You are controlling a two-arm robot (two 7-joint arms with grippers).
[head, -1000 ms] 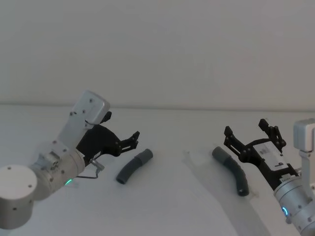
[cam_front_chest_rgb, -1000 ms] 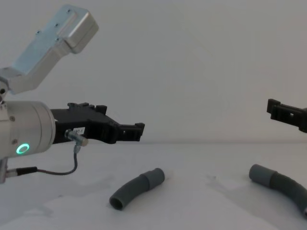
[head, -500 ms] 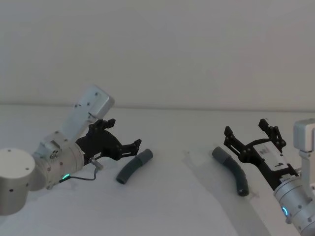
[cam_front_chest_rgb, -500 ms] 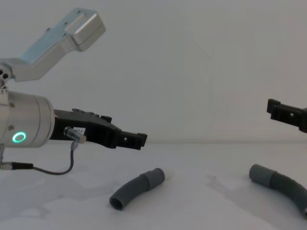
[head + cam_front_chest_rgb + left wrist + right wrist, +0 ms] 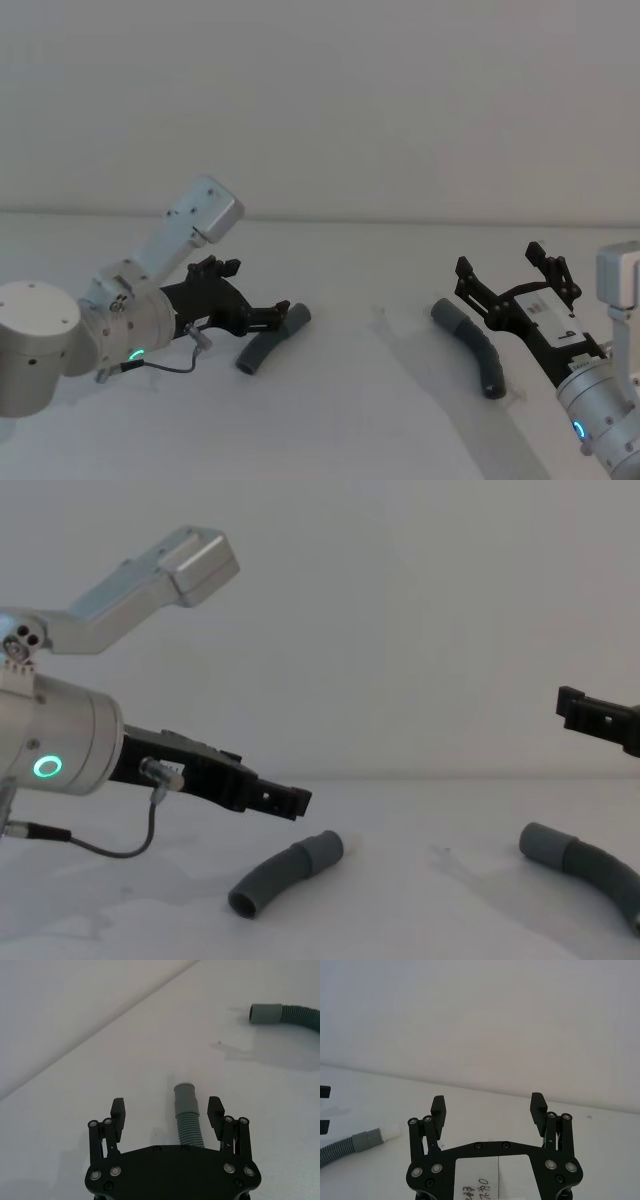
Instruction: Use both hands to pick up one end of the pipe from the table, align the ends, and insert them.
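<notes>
Pincer on left arm (image 5: 167, 1106) spread, I see it low over left hose piece (image 5: 268, 342), lower left. Pincer on right arm (image 5: 503, 266) spread above right hose piece (image 5: 470, 345), lower right. Both pieces on tabletop (image 5: 350, 410).

A plain pale grey wall (image 5: 400, 100) stands at the back.

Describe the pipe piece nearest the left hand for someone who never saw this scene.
Over the white table, find the robot's open left hand. The curved ribbed grey pipe piece lies just under it; unlike the other piece, this one's cuff ends in a whitish tip.
</notes>
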